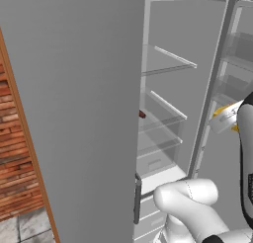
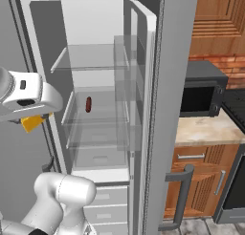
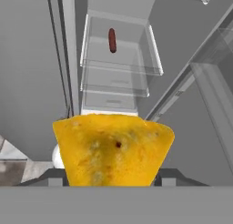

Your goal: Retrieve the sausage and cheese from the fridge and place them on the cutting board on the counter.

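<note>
**Gripper with cheese, outside the open fridge**

Gripper [image 3: 111, 175]: clamped on the cheese [image 3: 113, 150], one dark finger tip showing at each lower side of the wedge in the hand view. In the right base view the white hand sits at the left edge, with a yellow corner of the cheese [image 2: 33, 122] sticking out beneath it. In the left base view the hand is at the right edge, level with the door shelves, and a sliver of yellow [image 1: 223, 110] shows at its top.

Cheese: yellow-orange wedge with a mottled, pitted face and one small dark spot near its middle. Held in the air in front of the fridge [image 2: 95, 24], clear of every shelf.

Sausage [image 2: 88, 104]: thin dark reddish-brown link, lying on a clear middle shelf inside the fridge, towards the back. It appears in the hand view [image 3: 112, 40] above the cheese and well apart from it; only its end [image 1: 142, 114] peeks past the fridge wall in the left base view.

Fridge: door swung wide open, white interior, clear shelves and drawers.

Counter [image 2: 206, 129]: beige marbled top over brown cabinets, right of the fridge door, carrying a dark microwave [image 2: 203, 88].
</note>
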Controlling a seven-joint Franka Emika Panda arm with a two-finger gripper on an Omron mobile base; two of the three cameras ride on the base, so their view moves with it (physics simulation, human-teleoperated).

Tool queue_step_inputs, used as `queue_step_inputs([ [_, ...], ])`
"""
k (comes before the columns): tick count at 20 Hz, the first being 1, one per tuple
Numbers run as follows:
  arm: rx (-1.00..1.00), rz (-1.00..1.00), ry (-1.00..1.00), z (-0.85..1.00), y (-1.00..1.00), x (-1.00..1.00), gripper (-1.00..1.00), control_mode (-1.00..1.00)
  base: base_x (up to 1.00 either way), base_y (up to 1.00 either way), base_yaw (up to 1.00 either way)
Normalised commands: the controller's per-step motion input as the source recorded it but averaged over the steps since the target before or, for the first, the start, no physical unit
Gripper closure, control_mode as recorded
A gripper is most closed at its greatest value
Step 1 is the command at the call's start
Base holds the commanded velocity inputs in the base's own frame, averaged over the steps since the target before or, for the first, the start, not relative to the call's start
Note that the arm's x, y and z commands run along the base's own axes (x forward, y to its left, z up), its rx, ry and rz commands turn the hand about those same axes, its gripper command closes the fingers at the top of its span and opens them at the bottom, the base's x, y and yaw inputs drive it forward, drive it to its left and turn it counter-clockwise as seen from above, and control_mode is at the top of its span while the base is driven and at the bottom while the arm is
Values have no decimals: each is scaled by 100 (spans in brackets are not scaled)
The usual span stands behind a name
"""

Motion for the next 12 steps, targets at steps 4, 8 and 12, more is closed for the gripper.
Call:
queue_step_inputs([
  [4,0,0,0,0,0,0,100,100,-19,-1,-4],
  [8,0,0,0,0,0,0,100,100,-89,-21,-20],
  [12,0,0,0,0,0,0,100,100,-100,-28,-35],
])
